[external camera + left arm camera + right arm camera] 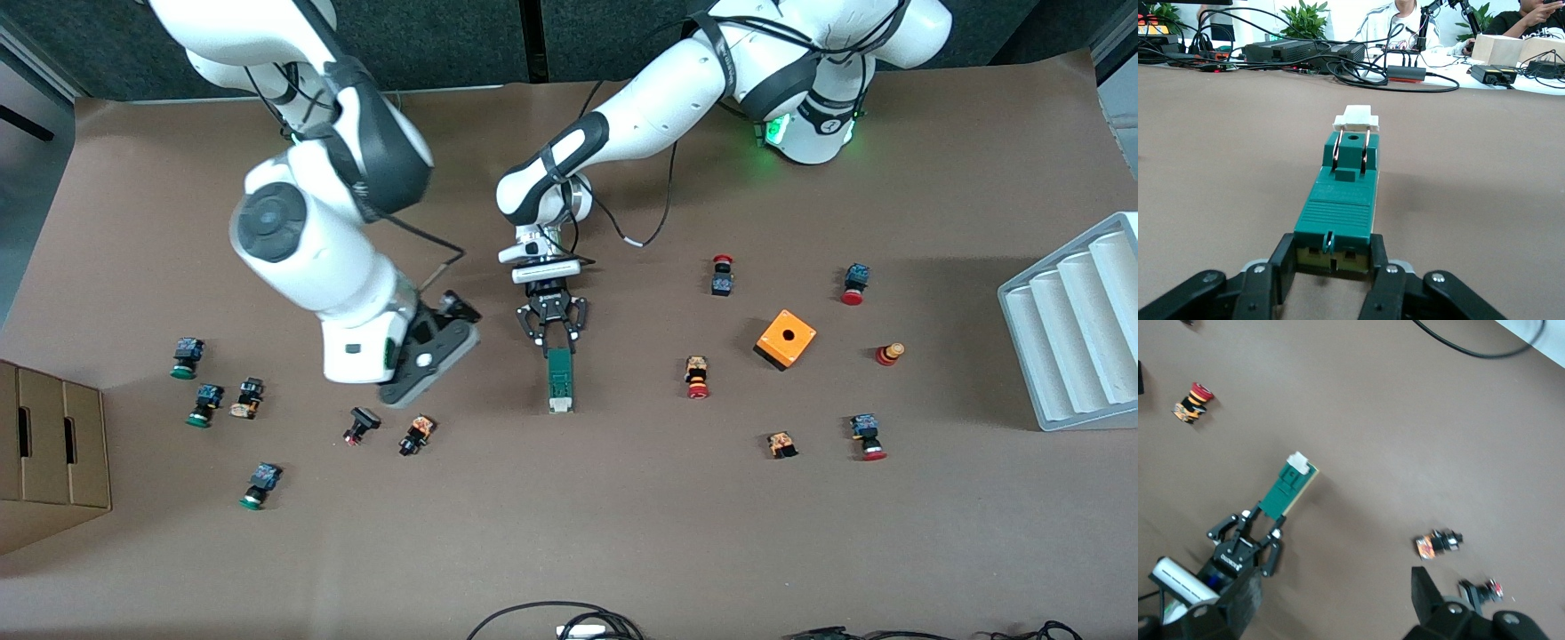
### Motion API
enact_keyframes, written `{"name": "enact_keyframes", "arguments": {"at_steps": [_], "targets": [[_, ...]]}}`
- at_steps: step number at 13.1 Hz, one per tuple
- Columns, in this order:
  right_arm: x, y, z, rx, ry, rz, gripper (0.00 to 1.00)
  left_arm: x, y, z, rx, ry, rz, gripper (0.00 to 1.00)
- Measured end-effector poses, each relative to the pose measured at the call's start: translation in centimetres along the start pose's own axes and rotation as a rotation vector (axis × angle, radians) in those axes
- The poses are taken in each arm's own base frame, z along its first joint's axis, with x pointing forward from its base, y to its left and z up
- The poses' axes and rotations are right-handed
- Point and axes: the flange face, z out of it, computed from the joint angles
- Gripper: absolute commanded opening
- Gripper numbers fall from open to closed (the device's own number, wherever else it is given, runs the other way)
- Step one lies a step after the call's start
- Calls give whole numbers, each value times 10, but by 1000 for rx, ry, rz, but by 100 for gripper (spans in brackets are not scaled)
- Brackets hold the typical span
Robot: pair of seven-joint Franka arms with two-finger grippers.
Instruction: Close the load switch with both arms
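Stretching over a brown paper-covered surface [622, 533], two white arms work at one load switch [559, 380], which lies on the surface near its middle, with its long axis running from the arms' bases toward the front camera. The white lever piece sits at the end nearer that camera.

The left arm reaches in from its base, and the left pincer [553, 333] is clenched on the switch's end nearest the bases; the left wrist view shows both fingers [1281, 263] pressed against the green body. The right pincer [433, 351] hangs in the air above bare surface, beside the switch toward the right arm's end, with its fingers spread and nothing between them. By this reading, the left arm steadies the block while the right draws away from it, so the closing step looks already done.

Counted around them: one pale grey ribbed tray [1071, 333] at the left arm's end, one cardboard box [49, 449] at the right arm's end, one orange box [785, 339] with a hole, and twelve small push-buttons scattered on both sides, among them a green-capped button [257, 486] near the front camera.
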Motion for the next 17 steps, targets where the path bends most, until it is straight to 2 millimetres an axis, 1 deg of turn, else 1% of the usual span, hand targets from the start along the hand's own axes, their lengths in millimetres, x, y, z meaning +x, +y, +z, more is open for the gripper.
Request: {"name": "enact_keyframes", "arguments": {"at_steps": [2,4,6,8,9,10,11,12,13,14,15,16,17], "targets": [[-11,25,-9,4,-19,40,100,0,0,0,0,0,0,28],[-24,55,-14,9,-47,89,100,0,0,0,0,0,0,28],[-44,91,-17,23,-98,152,100,0,0,0,0,0,0,28],[-68,135,-22,36,-133,226,100,0,0,0,0,0,0,29],[-78,151,-24,41,-145,254,100,0,0,0,0,0,0,30],[-84,160,-24,46,-155,273,100,0,0,0,0,0,0,34],[-89,165,-24,51,-166,290,100,0,0,0,0,0,0,40],[-91,167,-24,54,-177,320,100,0,0,0,0,0,0,53],[-93,165,-24,55,-191,366,100,0,0,0,0,0,0,69],[-95,162,-27,57,-208,421,100,0,0,0,0,0,-1,81],[-99,161,-32,55,-219,468,100,0,1,0,1,-2,-3,98],[-104,164,-40,43,-222,500,100,1,1,0,3,-3,-4,99],[-112,173,-50,23,-223,524,100,1,1,-1,5,-5,-6,100]]}}
